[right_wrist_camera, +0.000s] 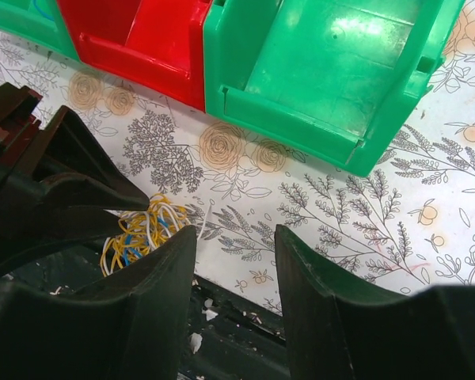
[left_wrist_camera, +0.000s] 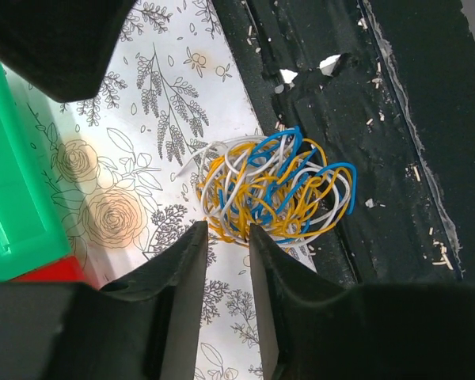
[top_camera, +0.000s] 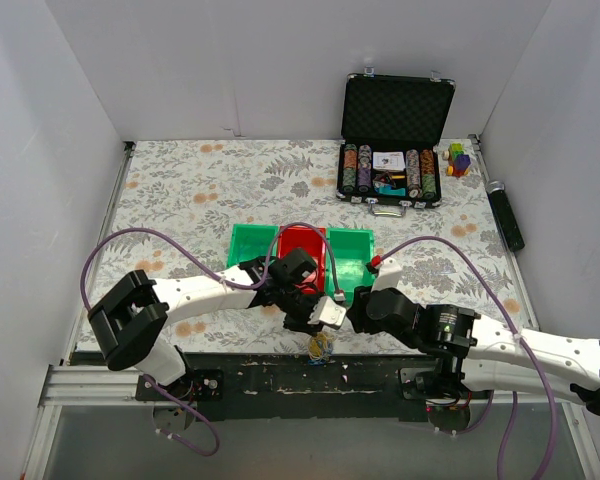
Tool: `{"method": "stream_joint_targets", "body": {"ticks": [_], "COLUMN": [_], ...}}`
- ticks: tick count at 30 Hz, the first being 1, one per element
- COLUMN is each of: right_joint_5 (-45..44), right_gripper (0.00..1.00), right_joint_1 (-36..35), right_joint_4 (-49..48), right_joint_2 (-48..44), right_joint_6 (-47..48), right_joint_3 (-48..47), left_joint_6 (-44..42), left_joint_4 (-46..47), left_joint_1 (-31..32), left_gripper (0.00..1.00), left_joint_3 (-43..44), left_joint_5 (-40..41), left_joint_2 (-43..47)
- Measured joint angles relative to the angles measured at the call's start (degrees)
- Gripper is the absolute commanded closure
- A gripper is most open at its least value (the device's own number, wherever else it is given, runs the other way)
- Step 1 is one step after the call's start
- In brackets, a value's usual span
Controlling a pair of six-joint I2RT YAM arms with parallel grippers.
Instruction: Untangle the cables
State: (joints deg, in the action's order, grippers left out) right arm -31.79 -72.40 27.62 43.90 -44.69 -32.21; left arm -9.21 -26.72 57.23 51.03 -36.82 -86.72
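Note:
The cables (left_wrist_camera: 273, 190) are a small knot of thin yellow, white and blue wires. The knot lies at the table's near edge, half on the floral cloth and half on the black rail (left_wrist_camera: 364, 142). In the top view the cables (top_camera: 320, 346) sit just below both wrists. My left gripper (left_wrist_camera: 226, 231) hangs over the knot's left rim, its jaws a narrow gap apart with a few yellow loops showing between the tips. My right gripper (right_wrist_camera: 231, 233) is open just right of the cables (right_wrist_camera: 142, 233), with only cloth between its fingers.
Three bins stand behind the arms: green (top_camera: 252, 245), red (top_camera: 302, 245) and green (top_camera: 352, 252). An open black case of poker chips (top_camera: 392, 170) is at the back right, with coloured blocks (top_camera: 458, 159) and a black tube (top_camera: 506, 215) beside it.

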Motion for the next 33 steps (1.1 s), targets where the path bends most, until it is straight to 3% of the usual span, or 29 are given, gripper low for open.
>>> {"method": "stream_joint_targets", "body": {"ticks": [3,7,16,21,33], "right_joint_5": [0.04,0.04,0.04,0.26,5.4], "right_gripper": [0.48,0.49,0.49,0.41,0.35], "right_joint_1": [0.0,0.0,0.0,0.0,-1.31], "right_joint_4": [-0.02,-0.11,-0.35,-1.16,-16.09], "right_joint_2": [0.72,0.76,0.76,0.33,-0.87], "right_joint_6": [0.02,0.0,-0.02,0.48,9.68], "right_joint_3": [0.0,0.0,0.0,0.31,7.87], "left_joint_6": [0.11,0.7,4.66,9.84,23.26], "left_joint_4": [0.48,0.98,1.73,1.62,2.32], "left_joint_1": [0.11,0.81,1.4,1.05,0.33], "left_gripper": [0.78,1.0,1.0,1.0,1.0], "left_joint_3": [-0.04,-0.04,-0.07,-0.04,-5.46], "left_joint_5": [0.2,0.31,1.62,3.63,6.62], "left_joint_2": [0.0,0.02,1.36,4.26,10.6]}}
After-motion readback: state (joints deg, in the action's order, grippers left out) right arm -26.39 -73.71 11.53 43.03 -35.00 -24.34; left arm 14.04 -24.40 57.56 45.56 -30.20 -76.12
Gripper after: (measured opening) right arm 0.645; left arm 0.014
